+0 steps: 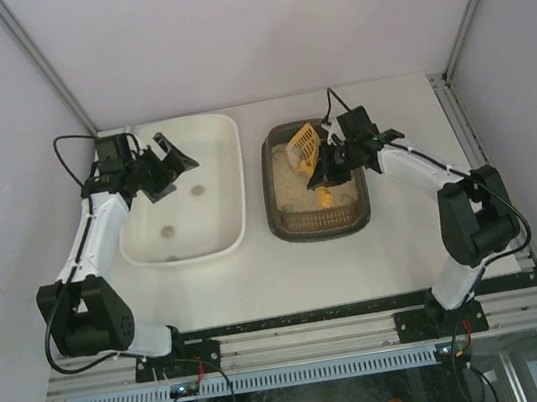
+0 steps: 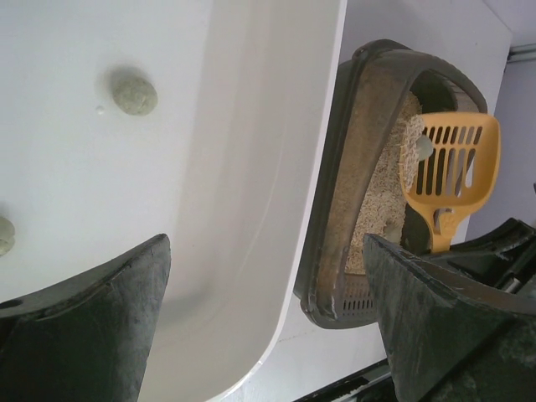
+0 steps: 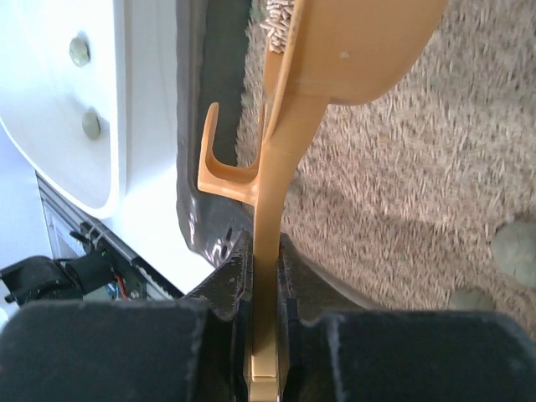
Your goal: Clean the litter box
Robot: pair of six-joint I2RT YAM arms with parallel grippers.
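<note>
top view, arms: two, bolted at the near edge of the desk (image 1: 406,241)
top view, containers: two side by side, a white tub (image 1: 240,190) on the left and the dark litter box (image 1: 270,201) just right of it
top view, in the tub: two small grey lumps (image 1: 198,186), well apart from each other
top view, in the litter box: beige litter (image 1: 293,197), with one yellow scoop (image 1: 304,145) tilted over the far end
top view, left hand (image 1: 175,172): hangs over the far part of the tub, fingers spread wide, empty
top view, right hand (image 1: 329,164): over the litter box, clamped on the scoop's handle
left wrist view, fingers: two dark ones, far apart, with the tub floor and its two lumps beyond them
left wrist view, litter box: beside the tub, a thin strip of desk between them
left wrist view, scoop: slotted, with some litter and what looks like a greyish lump at its edge
right wrist view, grip: both fingers pressed tight on the flat handle, and one hook sticks out of it to the left
right wrist view, litter: two grey-green pieces (image 3: 515,251) at the right edge
right wrist view, tub: two lumps, at upper left
</note>
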